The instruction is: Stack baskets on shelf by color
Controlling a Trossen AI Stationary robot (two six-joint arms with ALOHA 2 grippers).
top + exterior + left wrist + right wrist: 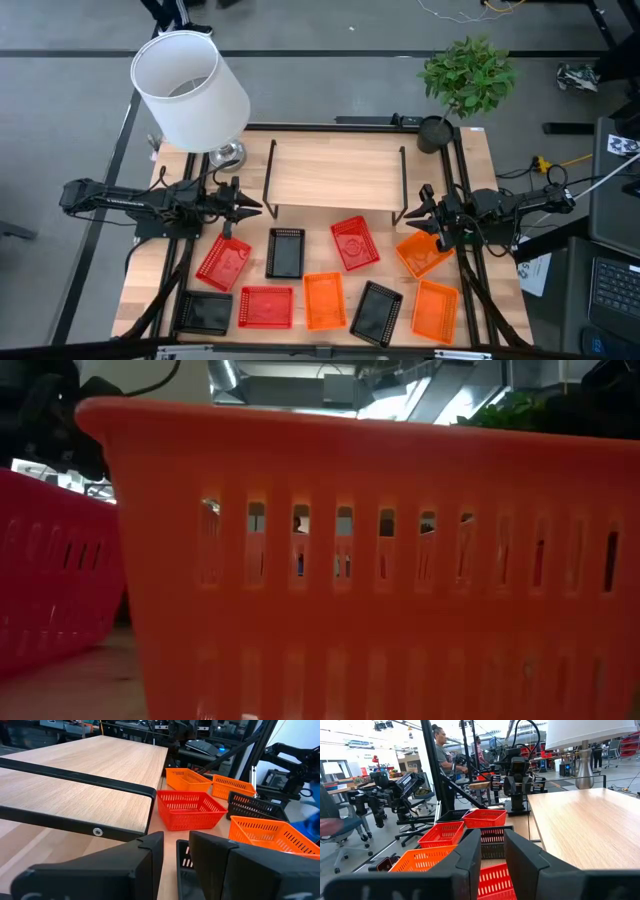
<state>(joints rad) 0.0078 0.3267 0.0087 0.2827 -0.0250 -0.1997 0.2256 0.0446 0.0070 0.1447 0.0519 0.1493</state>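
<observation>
We see all nine baskets loose on the tabletop (505, 310) in front of the shelf (335, 172), none stacked yet, shelf board bare. Red ones: a tilted one at left (223, 262), one in the front row (266, 307), one tilted near the middle (354, 243). Black: one upright in the middle (286, 252), one at the front left (205, 312), one tilted at front (375, 312). Orange: one at front centre (324, 300), one at front right (434, 310), one tilted just under the right arm (422, 253). The left gripper (250, 208) hovers off the shelf's left end, above the tilted red basket, holding nothing; in its wrist view the fingers (145, 855) stand a little apart. The right gripper (409, 213) sits by the shelf's right front corner beside the tilted orange basket, also empty, with a narrow gap between its fingers (470, 852). We judge the baskets light, thin plastic, fairly stiff but with some flex in the perforated walls, and smooth enough to slide on the wood if nudged. Best hold looks like pinching one long wall at its middle, one finger inside and one outside, just under the rim. Same-colour trays should nest, so keep them level on the drop. Low view is blocked by an orange basket wall.
</observation>
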